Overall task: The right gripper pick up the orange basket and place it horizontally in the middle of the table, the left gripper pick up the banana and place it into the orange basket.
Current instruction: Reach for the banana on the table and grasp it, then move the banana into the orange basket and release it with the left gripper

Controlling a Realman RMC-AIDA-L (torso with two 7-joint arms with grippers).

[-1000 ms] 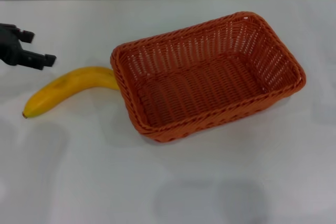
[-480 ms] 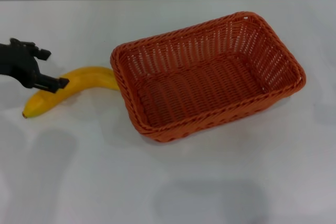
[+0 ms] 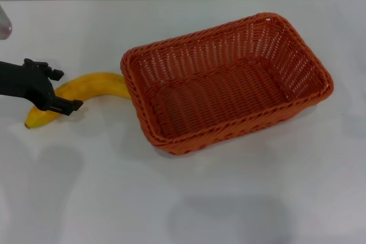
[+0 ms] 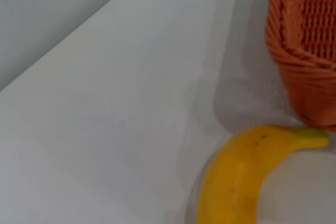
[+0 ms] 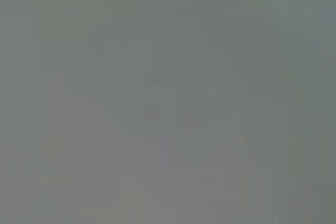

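My left hand point(image 3: 57, 90) straddles the banana point(image 3: 86, 87) near its outer end, fingers spread, not yet clamped. The banana lies on the tabletop point(image 3: 229, 198), touching the basket point(image 3: 226, 81), which sits mid-table, ready to receive it.

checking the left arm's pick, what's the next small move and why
Probably lower the left tool a little and shut it on the banana: its open fingers straddle the banana's left part, which lies on the table beside the orange basket, already placed mid-table.
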